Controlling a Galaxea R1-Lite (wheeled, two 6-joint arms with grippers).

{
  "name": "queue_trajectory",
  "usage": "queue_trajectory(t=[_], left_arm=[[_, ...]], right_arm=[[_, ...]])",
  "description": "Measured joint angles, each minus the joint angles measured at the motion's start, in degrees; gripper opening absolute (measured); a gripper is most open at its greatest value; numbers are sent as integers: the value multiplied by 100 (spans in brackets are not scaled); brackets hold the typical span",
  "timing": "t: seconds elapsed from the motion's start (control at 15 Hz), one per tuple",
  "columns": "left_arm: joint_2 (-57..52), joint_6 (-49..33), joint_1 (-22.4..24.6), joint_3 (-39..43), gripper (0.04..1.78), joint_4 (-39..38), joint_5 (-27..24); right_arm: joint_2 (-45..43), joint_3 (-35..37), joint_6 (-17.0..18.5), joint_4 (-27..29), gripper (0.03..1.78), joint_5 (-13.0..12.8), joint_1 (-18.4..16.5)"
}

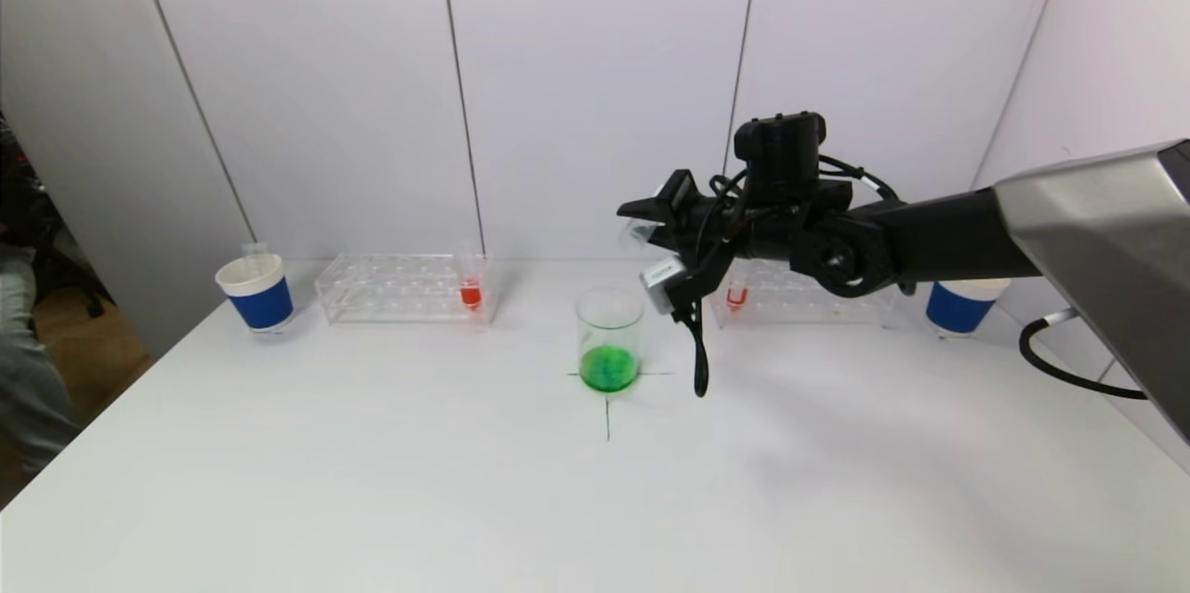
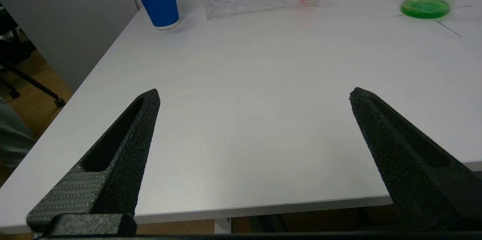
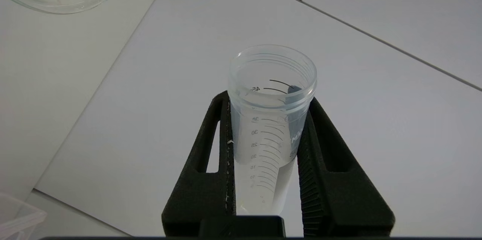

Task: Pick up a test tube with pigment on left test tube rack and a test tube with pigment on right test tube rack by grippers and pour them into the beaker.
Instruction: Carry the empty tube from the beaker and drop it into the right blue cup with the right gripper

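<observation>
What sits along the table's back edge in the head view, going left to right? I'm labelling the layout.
Left paper cup → left test tube rack → red test tube → beaker → right test tube rack → right paper cup.

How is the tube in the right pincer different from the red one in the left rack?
The tube held in the right pincer looks emptied and clear; the test tube in the left rack holds red pigment. The held tube is tipped sideways near the beaker; the racked one stands upright. Both are clear and uncapped.
</observation>
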Motion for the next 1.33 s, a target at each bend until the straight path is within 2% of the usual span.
queue_trajectory(t=[0.27,0.47,1.0,1.2,1.33], left_arm=[[0,0,5,0,176,0,-2],[0,-2,5,0,176,0,0],[0,0,2,0,176,0,-2],[0,0,2,0,176,0,-2],[0,0,2,0,176,0,0]], right_arm=[[-45,20,-74,-11,53,-22,11],[-85,68,235,-44,53,-18,50],[-354,100,2517,-22,53,-10,184],[-478,24,3650,-50,53,-51,182],[-552,-61,4393,-71,53,-219,146]])
